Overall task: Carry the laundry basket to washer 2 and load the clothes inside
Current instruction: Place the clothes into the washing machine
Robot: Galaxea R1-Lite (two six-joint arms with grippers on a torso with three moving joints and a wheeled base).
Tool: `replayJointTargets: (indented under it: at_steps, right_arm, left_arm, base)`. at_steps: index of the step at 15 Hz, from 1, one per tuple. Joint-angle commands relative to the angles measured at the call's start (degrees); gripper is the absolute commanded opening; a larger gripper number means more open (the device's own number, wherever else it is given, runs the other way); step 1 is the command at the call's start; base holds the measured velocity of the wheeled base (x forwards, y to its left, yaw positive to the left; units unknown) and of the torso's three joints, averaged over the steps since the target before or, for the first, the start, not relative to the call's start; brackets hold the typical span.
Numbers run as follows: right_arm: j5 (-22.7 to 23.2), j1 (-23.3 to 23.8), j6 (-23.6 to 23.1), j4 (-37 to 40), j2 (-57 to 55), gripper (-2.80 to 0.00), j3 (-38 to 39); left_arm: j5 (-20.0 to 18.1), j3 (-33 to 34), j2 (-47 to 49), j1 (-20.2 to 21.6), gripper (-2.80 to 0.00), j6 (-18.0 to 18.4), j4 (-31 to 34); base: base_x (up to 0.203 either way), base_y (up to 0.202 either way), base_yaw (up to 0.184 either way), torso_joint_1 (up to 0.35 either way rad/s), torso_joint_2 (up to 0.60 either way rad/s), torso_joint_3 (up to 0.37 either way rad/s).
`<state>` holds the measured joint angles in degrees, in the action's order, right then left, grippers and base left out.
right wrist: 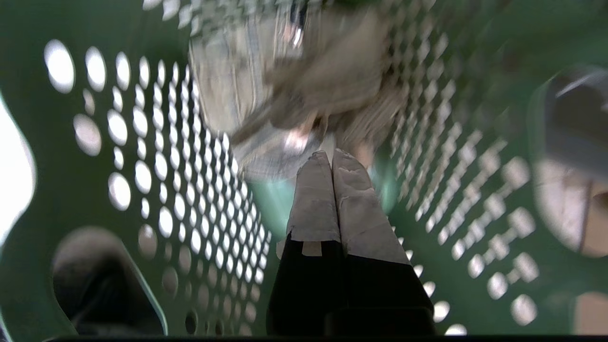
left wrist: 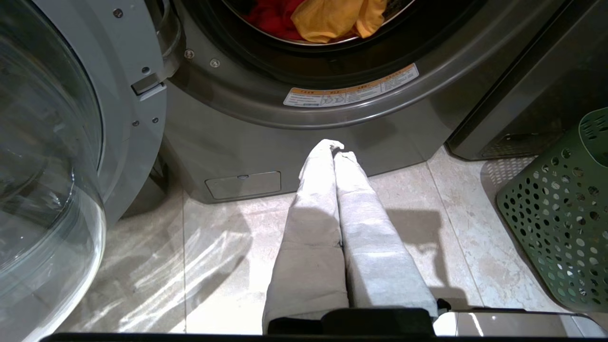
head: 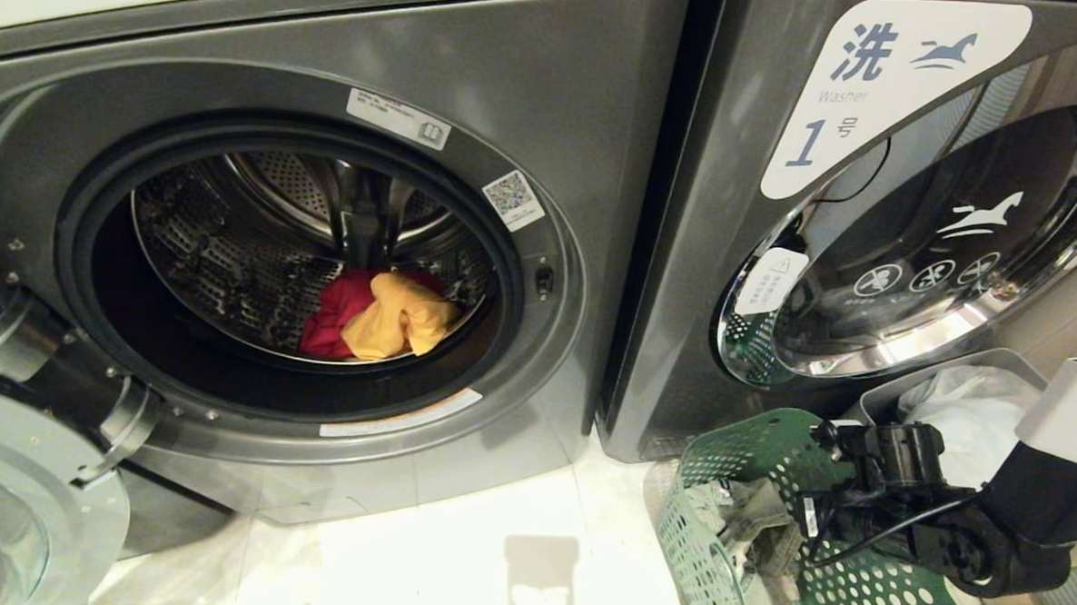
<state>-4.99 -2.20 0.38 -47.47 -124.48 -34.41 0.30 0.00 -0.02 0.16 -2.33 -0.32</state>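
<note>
Reaching down into the laundry basket (head: 817,587), the right end effector (right wrist: 331,156) has its fingers pressed together and grips nothing; its tips are just short of the grey-green garment (right wrist: 285,104), which is too blurred in the right wrist view to tell whether they touch. From the head view, the black arm (head: 947,520) hides part of the basket's inside. The left end effector (left wrist: 335,147) hangs clenched and empty above the floor (left wrist: 213,247) before the open washer (head: 556,112), whose warning label is in sight. Inside the drum lie the pink-red garment (head: 338,316) and the yellow-orange cloth (head: 401,319) on top of it. The swung-open door (head: 11,507) is cut off at the frame's edge. Washer 1 (head: 731,256) stands shut at right.
</note>
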Motion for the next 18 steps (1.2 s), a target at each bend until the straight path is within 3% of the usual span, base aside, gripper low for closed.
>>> replayJointTargets:
  at_steps: [1, 4, 6, 7, 9, 11, 13, 15, 18]
  right_arm:
    - [0.6, 1.7, 0.2, -0.4, -4.0, -2.8, 0.1]
    - [9.3, 6.0, -0.2, -1.3, -12.1, -2.8, -3.5]
    - [14.4, 9.2, -5.1, -1.6, -17.4, -2.8, -6.7]
    - [16.1, 10.3, -8.6, -1.9, -20.1, 0.0, -8.5]
    - [19.0, 11.5, -11.5, -4.0, -24.3, 0.0, -13.5]
    - [21.1, 11.8, -11.8, -5.1, -27.0, 0.0, -17.5]
    - [25.9, 11.8, -11.6, -5.4, -29.6, 0.0, -20.3]
    - [28.6, 11.7, -9.5, -7.6, -32.1, 0.0, -21.9]
    - [29.0, 11.4, -6.1, -9.4, -34.9, 0.0, -23.2]
  left_arm:
    - [0.0, 0.0, 0.0, 0.0, -2.8, 0.0, 0.0]
    - [0.0, 0.0, 0.0, 0.0, -2.8, 0.0, 0.0]
    - [0.0, 0.0, 0.0, 0.0, -2.8, 0.0, 0.0]
    - [0.0, 0.0, 0.1, 0.0, -2.8, 0.0, 0.0]
    - [0.0, 0.0, 0.0, 0.0, -2.8, 0.0, 0.0]
    - [0.0, 0.0, 0.0, 0.0, -2.8, 0.0, 0.0]
    - [0.0, 0.0, 0.0, 0.0, -2.8, 0.0, 0.0]
    - [0.0, 0.0, 0.0, 0.0, -2.8, 0.0, 0.0]
    - [0.0, 0.0, 0.0, 0.0, -2.8, 0.0, 0.0]
  base:
    - [0.0, 0.0, 0.0, 0.0, 0.0, 0.0]
    - [0.0, 0.0, 0.0, 0.0, 0.0, 0.0]
    - [0.0, 0.0, 0.0, 0.0, 0.0, 0.0]
    - [0.0, 0.0, 0.0, 0.0, 0.0, 0.0]
    - [0.0, 0.0, 0.0, 0.0, 0.0, 0.0]
    - [0.0, 0.0, 0.0, 0.0, 0.0, 0.0]
    - [0.0, 0.0, 0.0, 0.0, 0.0, 0.0]
    - [0.0, 0.0, 0.0, 0.0, 0.0, 0.0]
    - [0.0, 0.0, 0.0, 0.0, 0.0, 0.0]
